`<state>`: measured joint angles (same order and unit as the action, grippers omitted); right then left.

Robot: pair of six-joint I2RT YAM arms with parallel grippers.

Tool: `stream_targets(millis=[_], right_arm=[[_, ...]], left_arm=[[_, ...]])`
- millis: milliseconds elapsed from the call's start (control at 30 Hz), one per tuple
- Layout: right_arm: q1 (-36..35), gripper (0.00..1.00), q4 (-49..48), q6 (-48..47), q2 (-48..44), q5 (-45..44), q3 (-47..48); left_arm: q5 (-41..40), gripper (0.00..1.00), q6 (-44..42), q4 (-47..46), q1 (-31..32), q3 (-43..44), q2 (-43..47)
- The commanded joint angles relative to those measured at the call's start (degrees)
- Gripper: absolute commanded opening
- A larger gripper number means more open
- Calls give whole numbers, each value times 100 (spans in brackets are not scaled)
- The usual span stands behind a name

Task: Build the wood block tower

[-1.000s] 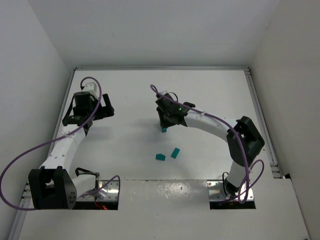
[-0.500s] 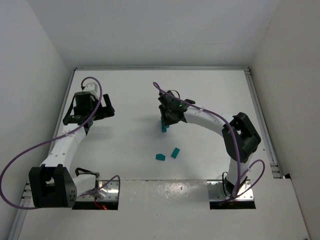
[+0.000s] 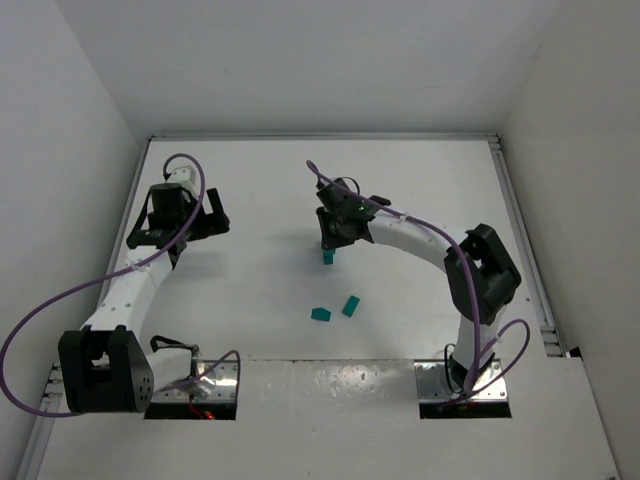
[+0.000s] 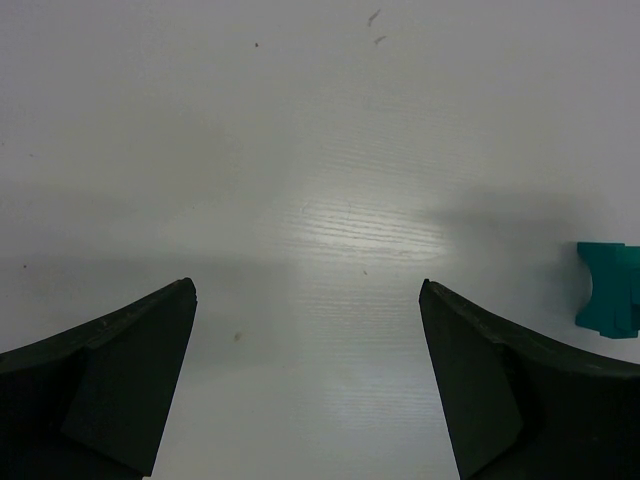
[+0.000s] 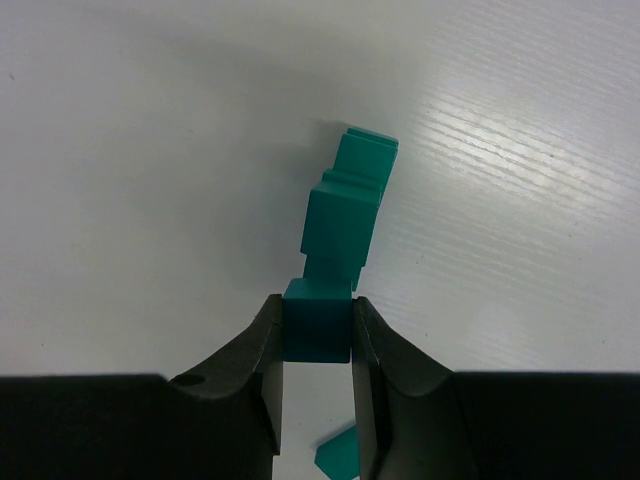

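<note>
1. Pinches a teal block [image 5: 317, 335] between the right gripper [image 5: 316, 308] jaws, at the tower [image 5: 345, 215] top.
2. Holds the left gripper [image 4: 308, 300] spread wide over the table [image 4: 300, 120].
3. Shows a loose block [image 3: 320, 314] and a second loose block [image 3: 350, 305] just beside it, nearer the bases than the tower.

Bright, even overhead light — soft shadows, streaky glare on the table [image 4: 370, 230].

Left tool [image 4: 305, 290] spread wide, right tool [image 5: 316, 322] pinched narrow
</note>
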<state>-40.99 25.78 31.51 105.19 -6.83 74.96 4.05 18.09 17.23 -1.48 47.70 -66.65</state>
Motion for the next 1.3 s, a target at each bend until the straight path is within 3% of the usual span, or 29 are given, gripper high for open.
stream_targets(millis=[0,1267], right_arm=[[12,0,-82,92,54,24,212],[47,1,-126,198,266,-117,388]], left_arm=[[43,100,-7,-159,60,152,12],[148,100,-60,-159,60,204,-146]])
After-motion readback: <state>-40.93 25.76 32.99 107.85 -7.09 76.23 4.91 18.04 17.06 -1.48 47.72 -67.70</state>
